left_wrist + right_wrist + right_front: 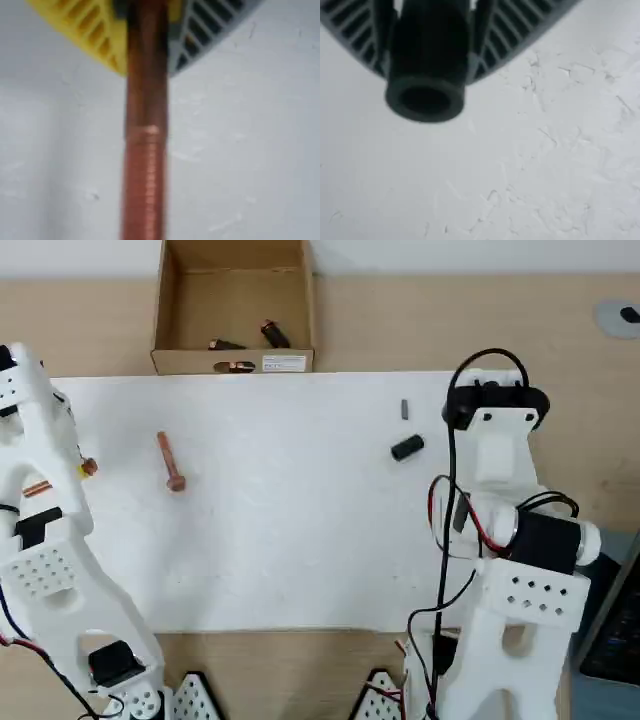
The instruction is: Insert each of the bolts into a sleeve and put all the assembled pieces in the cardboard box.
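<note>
Currently: copper bolt (145, 150) in left hand (146, 20), black sleeve (426, 75) in right hand (427, 25), both clamped.
A second bolt (172, 462) and a second sleeve (407, 448) lie well apart on the white mat (300, 540) covering the tabletop (100, 320); the cardboard box (185, 362) stands at the mat's far edge with two dark pieces (275, 335) inside.

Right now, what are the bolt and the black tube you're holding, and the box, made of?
The held bolt looks like copper-coloured metal, smooth then threaded, dully shiny. The held sleeve seems matte black plastic or rubber; I cannot tell which. The cardboard box is plain brown cardboard, matte.
</note>
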